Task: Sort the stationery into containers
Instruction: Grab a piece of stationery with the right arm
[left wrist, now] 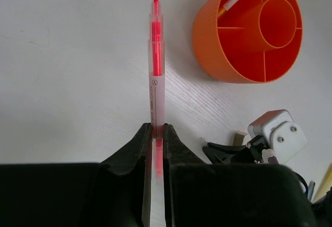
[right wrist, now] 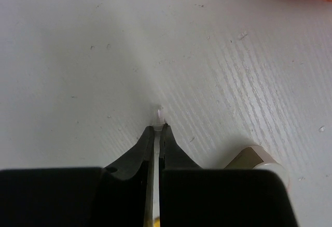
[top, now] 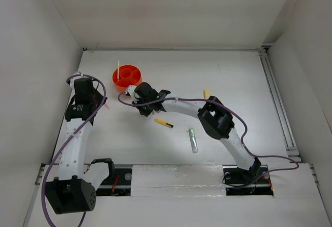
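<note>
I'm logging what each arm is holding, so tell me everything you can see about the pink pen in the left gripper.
The pink pen is slim, with a frosted clear plastic barrel, a bright pink core and a pointed pink tip. Print runs along the barrel, too small to read. The left gripper is shut on its rear part, so it sticks straight out over the white table. Nothing else visibly touches it.

Glossy plastic cup (left wrist: pixel 212 56) (table (left wrist: pixel 62 82) wood-grained)
</note>
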Motion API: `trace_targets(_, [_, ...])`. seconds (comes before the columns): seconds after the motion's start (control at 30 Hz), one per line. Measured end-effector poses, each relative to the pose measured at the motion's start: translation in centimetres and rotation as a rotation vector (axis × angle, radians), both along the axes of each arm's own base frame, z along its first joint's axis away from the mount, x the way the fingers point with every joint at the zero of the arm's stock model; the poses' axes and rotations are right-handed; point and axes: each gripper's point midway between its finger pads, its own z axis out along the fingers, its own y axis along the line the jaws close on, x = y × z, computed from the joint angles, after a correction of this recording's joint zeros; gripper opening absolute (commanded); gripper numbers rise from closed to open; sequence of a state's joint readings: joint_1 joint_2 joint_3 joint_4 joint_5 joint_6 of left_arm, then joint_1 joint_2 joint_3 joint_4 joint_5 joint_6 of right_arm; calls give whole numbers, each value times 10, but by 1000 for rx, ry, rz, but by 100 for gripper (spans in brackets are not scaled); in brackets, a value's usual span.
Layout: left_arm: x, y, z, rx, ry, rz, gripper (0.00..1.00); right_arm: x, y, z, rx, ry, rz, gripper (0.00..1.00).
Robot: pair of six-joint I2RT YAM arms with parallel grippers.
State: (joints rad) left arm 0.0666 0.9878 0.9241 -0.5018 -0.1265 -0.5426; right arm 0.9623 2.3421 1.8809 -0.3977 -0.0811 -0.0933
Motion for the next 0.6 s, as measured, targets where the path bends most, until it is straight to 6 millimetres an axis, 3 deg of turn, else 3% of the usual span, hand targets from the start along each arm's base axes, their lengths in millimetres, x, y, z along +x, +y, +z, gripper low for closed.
trace_targets(0.17, [1, -16, 12, -18, -65, -83, 0, -12, -18, 6, 40, 43, -8, 0])
trace_targets(0.27, [5, -43, 19, -66, -105, -223, 0, -16, -44, 37, 111, 67, -71, 0])
trace_targets(0.37, [11, -75, 18, -161, -126, -387, 0, 7, -77, 103, 279, 25, -215, 0])
trace_targets(0.5, [1, -126, 4, -276, -102, -588, 0, 63, -140, 209, 613, -88, -468, 0])
trace_targets(0.6, [-20, -199, 2, -299, -75, -826, 0, 93, -193, 256, 833, -137, -619, 0])
